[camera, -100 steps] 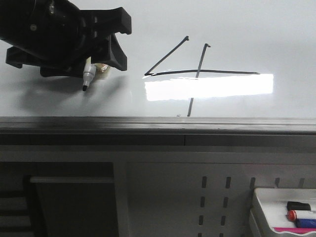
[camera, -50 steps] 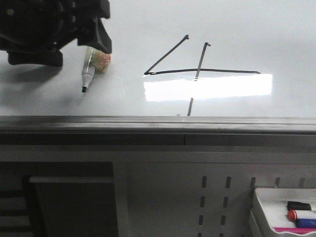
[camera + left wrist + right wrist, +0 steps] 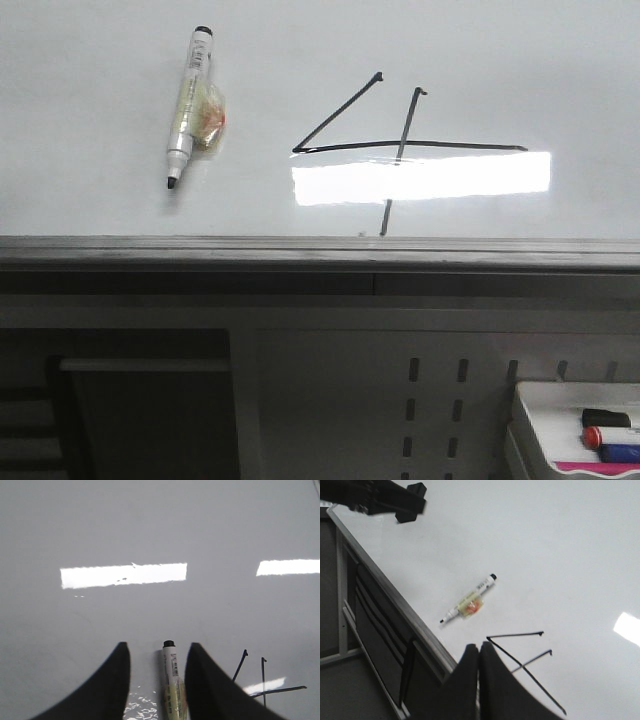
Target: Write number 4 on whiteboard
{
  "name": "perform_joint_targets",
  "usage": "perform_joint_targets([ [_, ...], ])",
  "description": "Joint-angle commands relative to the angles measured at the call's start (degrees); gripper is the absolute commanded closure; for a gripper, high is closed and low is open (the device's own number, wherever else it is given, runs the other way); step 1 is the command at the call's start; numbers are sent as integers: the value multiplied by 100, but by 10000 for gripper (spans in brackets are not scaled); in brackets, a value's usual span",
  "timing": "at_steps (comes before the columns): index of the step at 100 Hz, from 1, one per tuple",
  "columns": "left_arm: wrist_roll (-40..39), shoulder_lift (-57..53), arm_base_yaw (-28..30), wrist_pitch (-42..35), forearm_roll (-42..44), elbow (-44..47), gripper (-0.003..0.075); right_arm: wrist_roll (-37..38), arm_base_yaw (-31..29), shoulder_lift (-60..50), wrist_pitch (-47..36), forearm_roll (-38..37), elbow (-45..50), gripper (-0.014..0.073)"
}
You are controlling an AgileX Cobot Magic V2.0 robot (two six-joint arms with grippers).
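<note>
The number 4 (image 3: pixel 400 150) sits on the whiteboard (image 3: pixel 500 60) at upper centre of the front frame; a marker (image 3: pixel 186 105) lies on the board to its left, well apart; a tray (image 3: pixel 525 420) holding pens (image 3: pixel 610 435) occupies the lower right corner, below the board's rail (image 3: pixel 320 250).

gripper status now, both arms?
Left gripper: open, holding nothing; the marker lies released on the whiteboard well away from its fingers.
Right gripper: shut, empty.
</note>
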Motion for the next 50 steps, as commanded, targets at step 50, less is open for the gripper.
perform_joint_targets([
  [50,125,-2421,-1,108,150,1774,741,19,-445,-2058,-431,89,1717,637],
])
